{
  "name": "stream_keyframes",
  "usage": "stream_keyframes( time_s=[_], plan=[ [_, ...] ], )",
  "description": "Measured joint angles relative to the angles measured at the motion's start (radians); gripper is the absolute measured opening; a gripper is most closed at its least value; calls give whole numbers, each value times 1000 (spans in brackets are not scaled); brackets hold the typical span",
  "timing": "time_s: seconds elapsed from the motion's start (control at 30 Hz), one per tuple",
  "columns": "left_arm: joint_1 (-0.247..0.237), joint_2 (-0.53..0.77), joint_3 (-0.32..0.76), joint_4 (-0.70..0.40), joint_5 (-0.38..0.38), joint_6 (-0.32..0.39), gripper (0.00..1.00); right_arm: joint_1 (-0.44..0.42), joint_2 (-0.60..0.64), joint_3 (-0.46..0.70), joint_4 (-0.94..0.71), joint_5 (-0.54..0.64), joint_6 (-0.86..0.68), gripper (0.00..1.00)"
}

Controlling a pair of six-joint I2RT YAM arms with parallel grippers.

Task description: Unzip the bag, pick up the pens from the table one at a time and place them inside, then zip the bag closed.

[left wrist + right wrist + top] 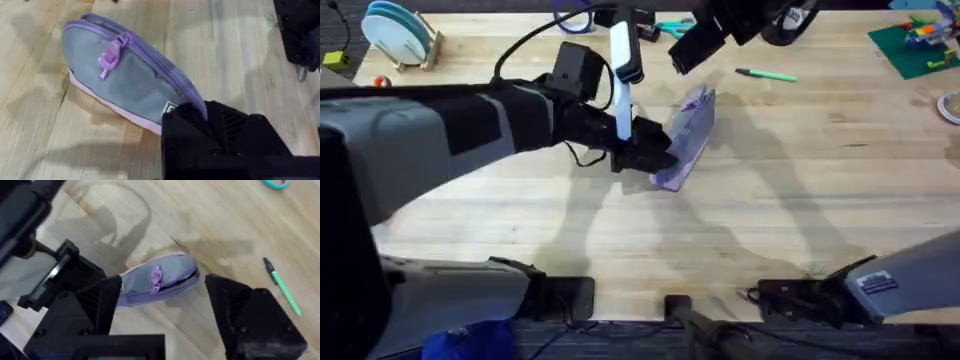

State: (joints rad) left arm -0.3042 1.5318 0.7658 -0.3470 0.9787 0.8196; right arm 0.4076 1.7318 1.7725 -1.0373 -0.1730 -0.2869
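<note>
Bag [135, 85] end pinched by left fingers [220, 135] | right fingers [165, 315] spread above

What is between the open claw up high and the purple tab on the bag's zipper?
Nothing visible. In the right wrist view the right gripper hangs open above the bag, and the zipper pull shows bare between its fingers. The left gripper clamps the bag's near end, away from the pull.

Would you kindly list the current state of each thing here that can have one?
Bag: partly unzipped, lying on the table, one end gripped.
Pen: lying loose on the table, outside the bag.
Left gripper: shut on the bag's end.
Right gripper: open, above the bag, holding nothing.
</note>
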Motion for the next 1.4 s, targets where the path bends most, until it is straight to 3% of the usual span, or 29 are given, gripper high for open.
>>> stream_keyframes(
  time_s=[0.7, 1.4],
  plan=[
    [0, 0, 0, 0, 0, 0, 43, 14, 130, 3, -63, -38, -176, 983],
    [0, 0, 0, 0, -1, 0, 43, 23, 222, 3, -83, -41, -193, 956]
  ],
)
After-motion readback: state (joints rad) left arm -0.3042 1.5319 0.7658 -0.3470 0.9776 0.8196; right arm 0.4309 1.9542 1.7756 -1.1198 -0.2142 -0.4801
